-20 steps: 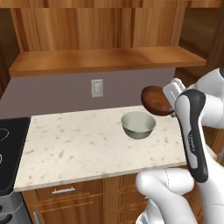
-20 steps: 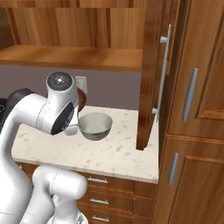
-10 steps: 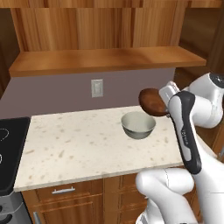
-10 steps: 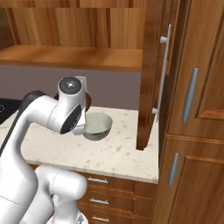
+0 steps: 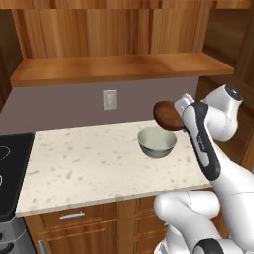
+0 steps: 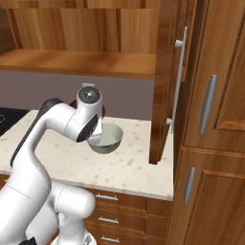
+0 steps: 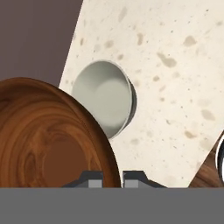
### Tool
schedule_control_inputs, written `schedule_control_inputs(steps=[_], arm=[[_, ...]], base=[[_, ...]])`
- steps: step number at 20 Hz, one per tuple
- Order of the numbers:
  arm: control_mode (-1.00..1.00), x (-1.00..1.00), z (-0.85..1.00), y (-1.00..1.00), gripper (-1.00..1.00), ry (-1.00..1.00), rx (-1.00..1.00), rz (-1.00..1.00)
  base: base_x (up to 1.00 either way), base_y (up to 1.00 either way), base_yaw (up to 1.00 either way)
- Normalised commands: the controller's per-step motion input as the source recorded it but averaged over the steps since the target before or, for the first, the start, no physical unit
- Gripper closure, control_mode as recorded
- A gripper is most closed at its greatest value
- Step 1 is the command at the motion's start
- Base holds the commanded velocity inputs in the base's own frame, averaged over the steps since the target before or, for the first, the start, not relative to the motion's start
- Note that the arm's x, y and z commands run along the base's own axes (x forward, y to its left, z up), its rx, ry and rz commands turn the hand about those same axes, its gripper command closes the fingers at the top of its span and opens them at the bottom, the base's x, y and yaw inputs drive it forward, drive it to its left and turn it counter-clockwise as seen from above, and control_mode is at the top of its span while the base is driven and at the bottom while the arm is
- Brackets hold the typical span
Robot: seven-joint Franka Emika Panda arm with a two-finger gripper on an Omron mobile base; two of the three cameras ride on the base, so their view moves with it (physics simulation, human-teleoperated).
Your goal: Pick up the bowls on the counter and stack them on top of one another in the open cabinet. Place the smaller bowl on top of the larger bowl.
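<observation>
My gripper [image 5: 177, 118] is shut on the rim of the smaller bowl [image 5: 166, 115], dark reddish-brown wood, and holds it tilted in the air just above and right of the larger bowl [image 5: 157, 142]. That pale grey-green bowl stands upright on the beige speckled counter [image 5: 89, 158], near its back right. In the hand view the brown bowl [image 7: 48, 140] fills the lower left at my gripper [image 7: 111, 179], with the larger bowl [image 7: 103, 98] on the counter [image 7: 175, 65] beyond it. The open cabinet's shelf [image 5: 119, 67] runs above. From the right, my arm stands just in front of the larger bowl [image 6: 107, 139].
A black stovetop [image 5: 10, 168] borders the counter's left end. A wall outlet [image 5: 110, 99] sits on the grey backsplash. An open cabinet door [image 6: 165, 81] stands edge-on just right of the bowls, with tall wooden cabinets [image 6: 215, 119] beyond. Drawers [image 5: 74, 218] lie under the counter.
The arm has carried the brown bowl a little to the left, closer over the larger bowl. The larger bowl has not moved.
</observation>
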Motion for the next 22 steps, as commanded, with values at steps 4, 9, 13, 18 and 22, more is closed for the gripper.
schedule_control_inputs(steps=[4,9,13,18,22], arm=[[-1.00,0.44,-0.24,-0.04,1.00,0.04,-0.02,0.01],[-1.00,0.32,-0.26,-0.05,1.00,0.05,-0.02,0.01],[-1.00,0.31,-0.23,-0.05,1.00,0.04,-0.02,0.01],[-1.00,0.23,-0.25,-0.06,1.00,0.03,0.00,0.02],[-1.00,0.12,-0.31,-0.03,1.00,0.03,0.00,0.02]], base=[[0.00,0.00,0.00],[0.00,0.00,0.00],[0.00,0.00,0.00],[0.00,0.00,0.00],[0.00,0.00,0.00]])
